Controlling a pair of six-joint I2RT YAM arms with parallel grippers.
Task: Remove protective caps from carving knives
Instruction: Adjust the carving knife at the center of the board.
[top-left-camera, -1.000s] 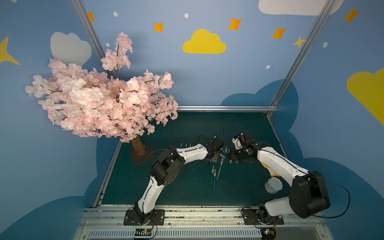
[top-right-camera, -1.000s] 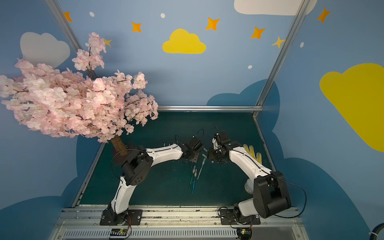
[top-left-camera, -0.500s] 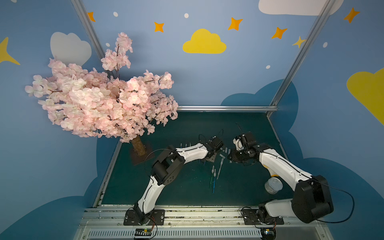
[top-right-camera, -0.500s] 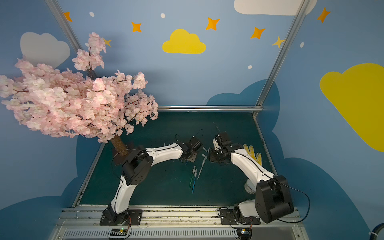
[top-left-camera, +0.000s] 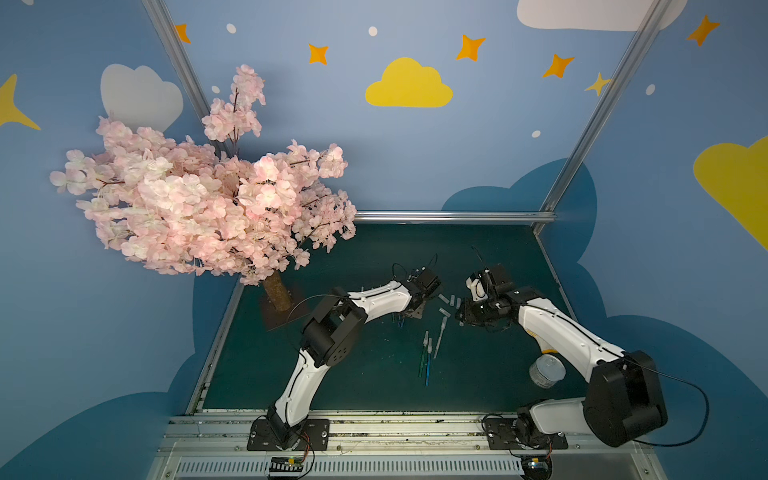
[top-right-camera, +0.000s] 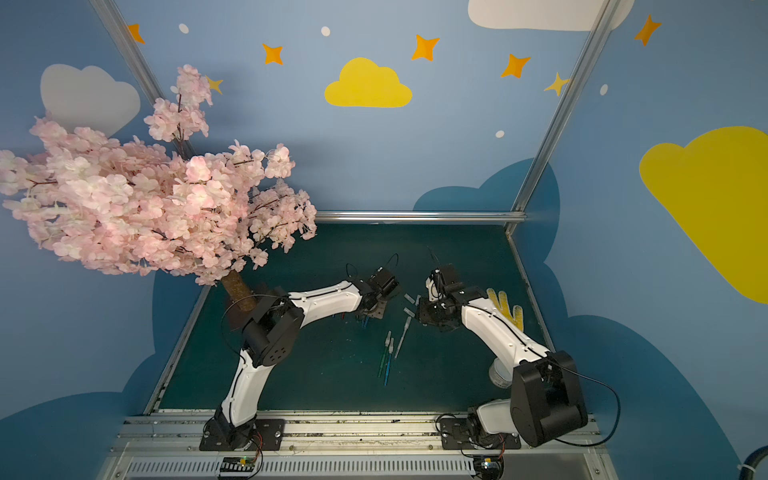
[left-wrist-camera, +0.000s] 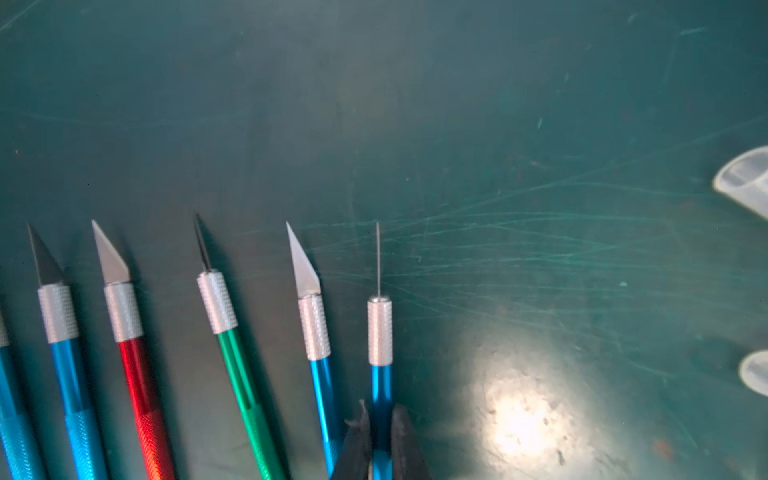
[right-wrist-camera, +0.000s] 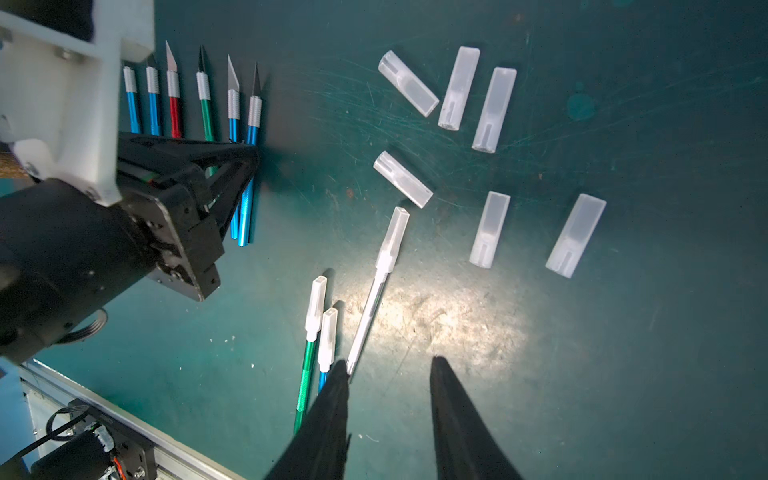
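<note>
At the end of a row of six bare knives (right-wrist-camera: 174, 116) on the green mat (right-wrist-camera: 623, 353), we are clamping the blue knife (left-wrist-camera: 380, 374) in our left gripper (left-wrist-camera: 381, 415). Six loose caps (right-wrist-camera: 494, 108) are lying nearby, beside three capped knives (right-wrist-camera: 390, 249), over whose tails our right gripper (right-wrist-camera: 388, 362) is hovering, spread and empty.

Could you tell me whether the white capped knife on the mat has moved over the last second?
No. In a top view the white knife keeps its angle and its gap to the plastic jar.
</note>
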